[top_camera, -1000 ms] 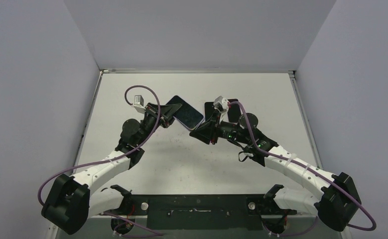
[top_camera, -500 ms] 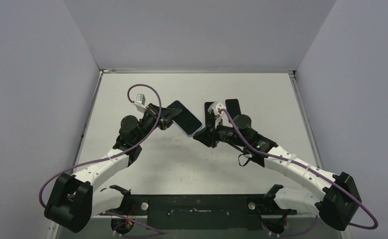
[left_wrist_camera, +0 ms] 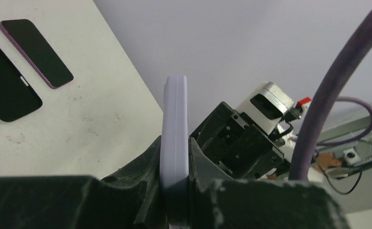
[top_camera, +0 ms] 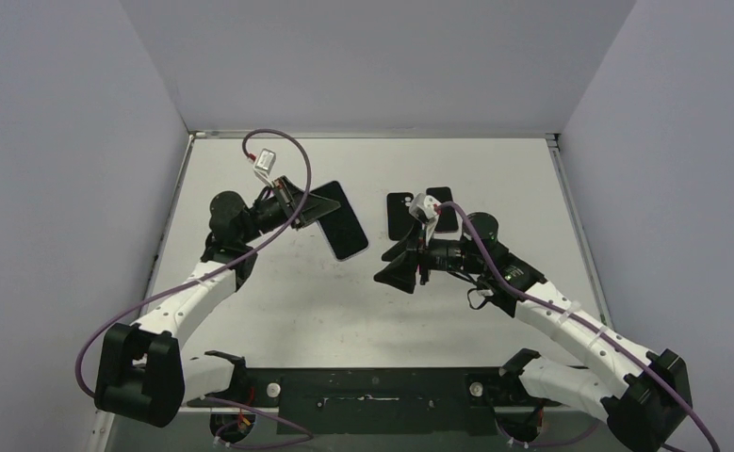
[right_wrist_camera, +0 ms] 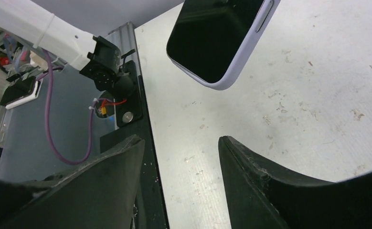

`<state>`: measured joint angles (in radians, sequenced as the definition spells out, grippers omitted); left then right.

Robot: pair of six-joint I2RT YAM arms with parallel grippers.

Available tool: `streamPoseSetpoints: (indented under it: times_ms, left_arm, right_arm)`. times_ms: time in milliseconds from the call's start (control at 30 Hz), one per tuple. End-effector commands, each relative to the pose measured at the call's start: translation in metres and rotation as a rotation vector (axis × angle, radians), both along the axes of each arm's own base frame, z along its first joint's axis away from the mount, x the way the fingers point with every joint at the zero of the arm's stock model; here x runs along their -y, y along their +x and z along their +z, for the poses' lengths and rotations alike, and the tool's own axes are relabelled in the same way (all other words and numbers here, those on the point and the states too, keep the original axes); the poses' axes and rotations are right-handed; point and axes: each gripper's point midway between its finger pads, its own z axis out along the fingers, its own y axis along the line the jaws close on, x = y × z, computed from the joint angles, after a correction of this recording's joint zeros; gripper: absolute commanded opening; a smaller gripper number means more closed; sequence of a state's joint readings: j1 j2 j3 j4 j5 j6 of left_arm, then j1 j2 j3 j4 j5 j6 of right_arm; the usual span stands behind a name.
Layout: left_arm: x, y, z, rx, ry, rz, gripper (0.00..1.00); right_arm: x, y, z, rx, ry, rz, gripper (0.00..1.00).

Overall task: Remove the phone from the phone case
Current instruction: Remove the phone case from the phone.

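The phone in its pale lavender soft case (top_camera: pixel 342 222) is clamped at one end by my left gripper (top_camera: pixel 299 208), held off the table above the left half, slanting toward the middle. My left wrist camera sees it only edge-on, a thin lavender slab (left_wrist_camera: pixel 175 138) pinched tight between my two black fingers (left_wrist_camera: pixel 143 174). My right wrist camera shows what that view cannot: the black glass screen and the rounded lavender rim of the free end (right_wrist_camera: pixel 218 38), with a side button on the rim.

My right gripper (top_camera: pixel 394 268) hangs just right of the phone's free end, not touching it, its two fingers (right_wrist_camera: pixel 253 183) spread wide with nothing between them.

On the white scuffed table (top_camera: pixel 278 311), right of centre toward the far edge, lie two flat things side by side: one black phone case with a camera cut-out (left_wrist_camera: pixel 2 90) and one bare dark phone with a purple edge (left_wrist_camera: pixel 37 53). The top view partly hides the bare phone behind my right wrist.

Counted: two phones, two cases, two grippers.
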<state>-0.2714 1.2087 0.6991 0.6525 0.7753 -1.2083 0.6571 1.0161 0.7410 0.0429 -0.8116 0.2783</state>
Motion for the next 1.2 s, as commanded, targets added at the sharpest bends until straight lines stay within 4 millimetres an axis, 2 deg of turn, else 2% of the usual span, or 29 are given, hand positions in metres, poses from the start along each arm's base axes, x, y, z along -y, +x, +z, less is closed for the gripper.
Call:
streamPoseSetpoints:
  times_ms: [0,400,733,1033,1167]
  left_arm:
    - [0.004,-0.023,0.04,0.283,0.067,-0.134,0.0]
    - [0.006,-0.052,0.06,0.409,0.071,-0.249,0.0]
    - [0.012,-0.067,0.067,0.442,0.056,-0.305,0.0]
    - [0.016,-0.073,0.072,0.454,0.05,-0.334,0.0]
    - [0.017,-0.072,0.074,0.452,0.048,-0.34,0.0]
  right_arm:
    - [-0.008,-0.007,0.026,0.059,0.041,0.105,0.6]
    - [-0.028,-0.008,0.041,0.084,0.068,0.201,0.58]
    - [-0.038,-0.009,0.045,0.093,0.07,0.25,0.47]
    - [-0.044,-0.014,0.046,0.099,0.062,0.306,0.28]
    - [-0.044,-0.02,0.048,0.106,0.06,0.344,0.28]
